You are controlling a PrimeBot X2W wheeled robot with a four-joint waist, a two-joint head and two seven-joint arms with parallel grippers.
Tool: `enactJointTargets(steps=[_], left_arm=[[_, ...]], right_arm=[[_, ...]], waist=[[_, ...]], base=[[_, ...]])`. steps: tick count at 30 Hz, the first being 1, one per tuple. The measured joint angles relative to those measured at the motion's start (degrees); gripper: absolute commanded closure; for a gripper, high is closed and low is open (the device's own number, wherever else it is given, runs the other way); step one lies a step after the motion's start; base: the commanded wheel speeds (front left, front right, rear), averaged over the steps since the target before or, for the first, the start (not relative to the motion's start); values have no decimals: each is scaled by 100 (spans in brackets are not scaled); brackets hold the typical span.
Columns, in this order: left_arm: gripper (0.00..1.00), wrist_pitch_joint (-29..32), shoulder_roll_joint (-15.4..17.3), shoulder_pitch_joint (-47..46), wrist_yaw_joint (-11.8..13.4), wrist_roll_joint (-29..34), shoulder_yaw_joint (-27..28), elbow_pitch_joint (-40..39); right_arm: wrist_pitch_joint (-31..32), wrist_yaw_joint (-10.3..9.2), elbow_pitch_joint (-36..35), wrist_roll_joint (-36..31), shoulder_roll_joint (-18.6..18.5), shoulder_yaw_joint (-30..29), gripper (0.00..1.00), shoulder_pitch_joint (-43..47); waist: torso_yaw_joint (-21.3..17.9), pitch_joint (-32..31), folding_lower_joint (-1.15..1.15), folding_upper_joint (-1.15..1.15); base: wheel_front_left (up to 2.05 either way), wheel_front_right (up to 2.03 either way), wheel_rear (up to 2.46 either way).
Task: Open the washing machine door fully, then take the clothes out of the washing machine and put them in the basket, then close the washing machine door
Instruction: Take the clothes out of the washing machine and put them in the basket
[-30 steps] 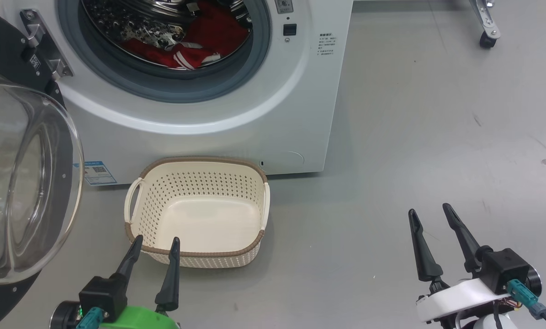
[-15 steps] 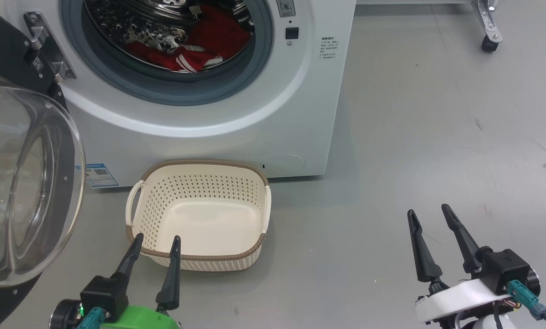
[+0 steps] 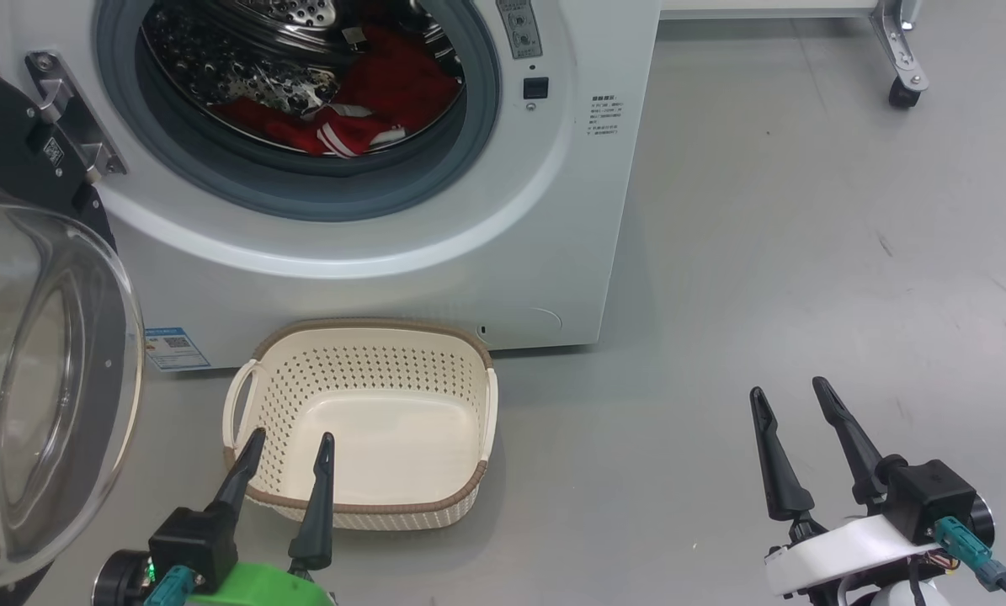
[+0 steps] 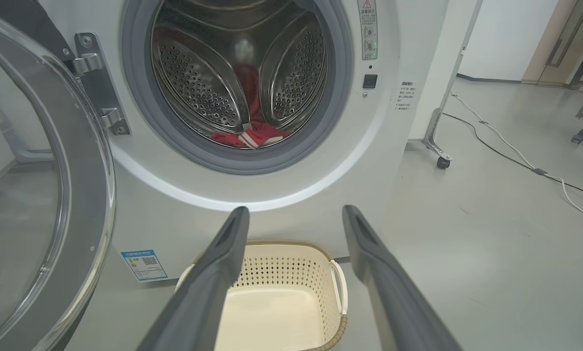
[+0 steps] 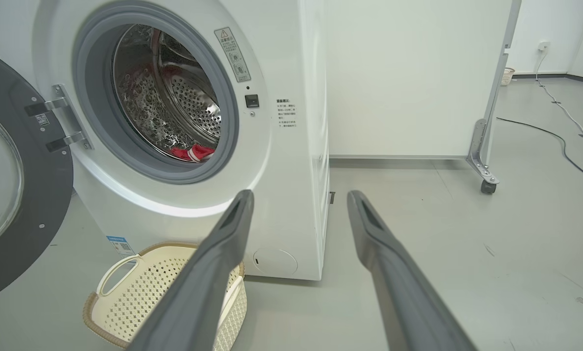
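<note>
The washing machine door (image 3: 44, 396) stood swung wide at the left, the clothes (image 3: 389, 88) lay in the washing machine (image 3: 368, 269), the basket (image 3: 368, 326) sat on the floor (image 3: 763, 252) just before it — left hand (image 3: 290, 438) and right hand (image 3: 787, 387) both spread, holding nothing.

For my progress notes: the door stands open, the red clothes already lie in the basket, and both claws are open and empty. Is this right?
Not quite. The clothes lie inside the machine, not in the basket, which is empty, as the head view shows. The door stands open, and the left claw and right claw are open and empty.
</note>
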Motion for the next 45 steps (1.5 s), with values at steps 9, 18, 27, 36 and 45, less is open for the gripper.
enactJointTargets(steps=[9, 18, 27, 36, 45], left_arm=[[0, -1, 0, -1, 44, 15, 20, -51], [0, -19, 0, -1, 51, 15, 20, -51], [0, -18, 0, -1, 52, 15, 13, -36], [0, -18, 1, -1, 51, 15, -4, -15], [0, -52, 20, -1, 52, 64, -18, -60]], right_arm=[[0, -1, -24, 29, 0, 4, 0, 1], [0, -42, -24, 30, 1, 7, 0, 1], [0, -42, -24, 30, 2, 14, 0, 1], [0, -42, -21, 30, 2, 22, 0, 1], [0, -42, -23, 30, 2, 29, 0, 1]], waist=[[0, 63, 0, 0], [12, 63, 0, 0], [35, 39, 0, 0], [45, 10, 0, 0], [51, 41, 0, 0]], base=[[112, -112, 0], [79, -79, 0], [42, -42, 0], [7, -7, 0], [0, 0, 0]])
